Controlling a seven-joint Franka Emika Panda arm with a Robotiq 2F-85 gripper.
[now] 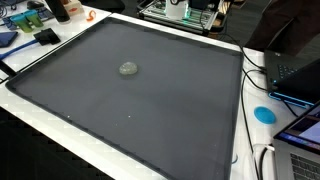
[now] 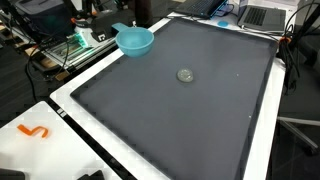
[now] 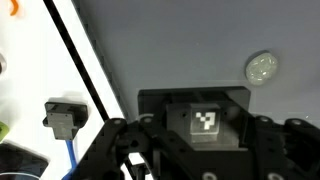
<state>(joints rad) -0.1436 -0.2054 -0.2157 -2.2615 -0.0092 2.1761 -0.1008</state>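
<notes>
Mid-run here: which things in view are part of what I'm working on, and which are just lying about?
In hand:
- blue bowl, the thing in the gripper

Lying about:
- round clear piece on the mat
- orange hook
- laptop
- grey box beside the mat

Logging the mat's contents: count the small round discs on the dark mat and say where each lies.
1. The small round disc lies near the middle of the dark mat, in both exterior views; the wrist view shows it clear of the gripper. None looks hidden.
</notes>
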